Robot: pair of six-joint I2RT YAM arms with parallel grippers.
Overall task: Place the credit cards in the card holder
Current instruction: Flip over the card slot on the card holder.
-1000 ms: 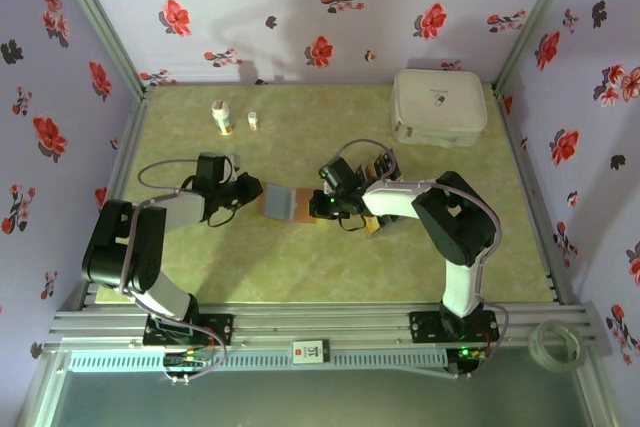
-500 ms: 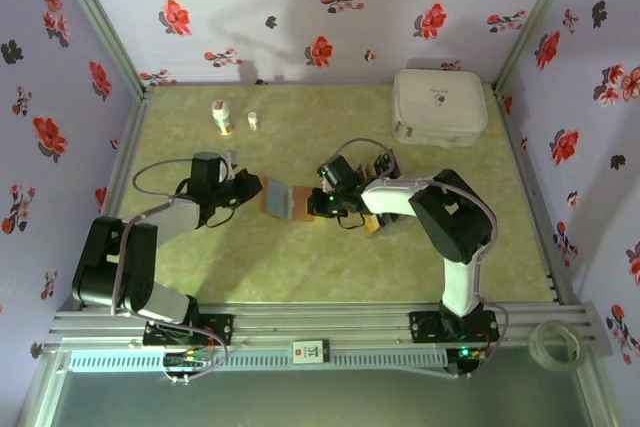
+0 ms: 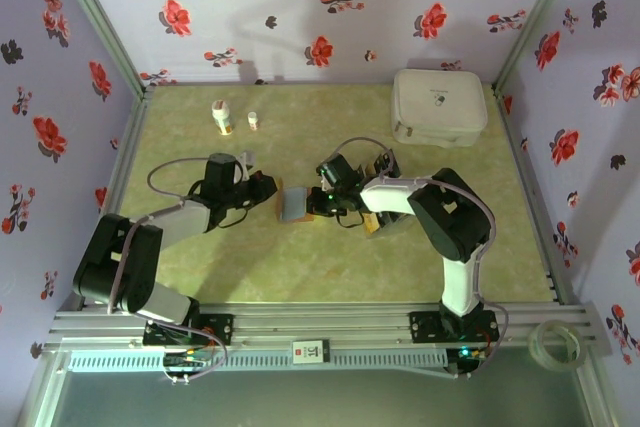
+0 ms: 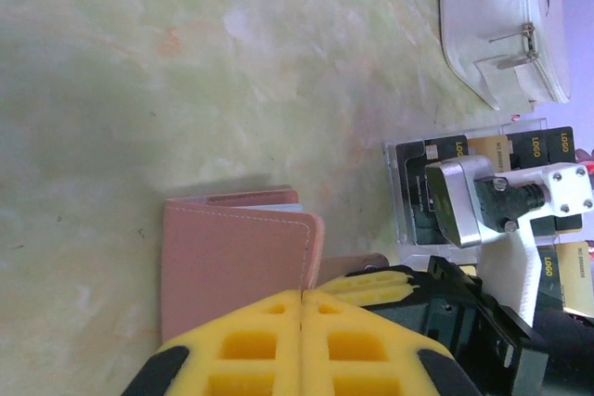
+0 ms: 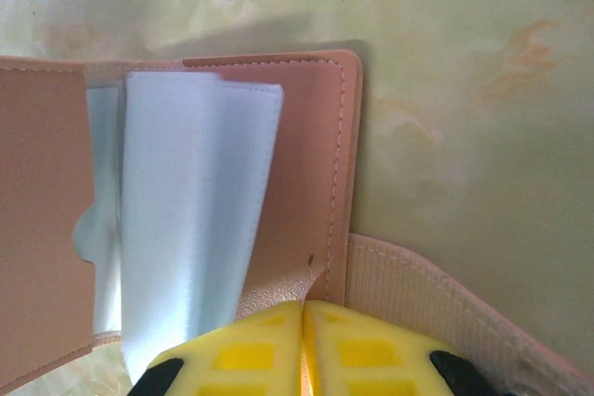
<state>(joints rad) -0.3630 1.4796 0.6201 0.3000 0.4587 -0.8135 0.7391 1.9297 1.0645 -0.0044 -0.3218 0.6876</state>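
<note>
The reddish-brown card holder (image 3: 295,203) lies mid-table between both grippers. In the left wrist view its brown cover (image 4: 232,257) stands tilted up, and my left gripper (image 4: 303,296) is shut on that cover's edge. The right wrist view shows it open, with pale grey-blue sleeves (image 5: 195,210) and a brown strap (image 5: 436,294). My right gripper (image 5: 304,308) is shut on the corner of the other cover. From above, the left gripper (image 3: 270,192) and right gripper (image 3: 315,202) flank it. Black and orange-tan credit cards (image 4: 483,147) sit in a clear tray behind the right gripper; from above the credit cards (image 3: 381,164) are partly hidden by the arm.
A large white rounded case (image 3: 438,105) stands at the back right; the case (image 4: 497,25) also shows in the left wrist view. Two small bottles (image 3: 222,117) stand at the back left. The purple flowered walls close in the table on three sides.
My left gripper has moved right with its cover, folding that side up and toward the right gripper. The card holder now looks narrower from above. The right arm has barely moved.
</note>
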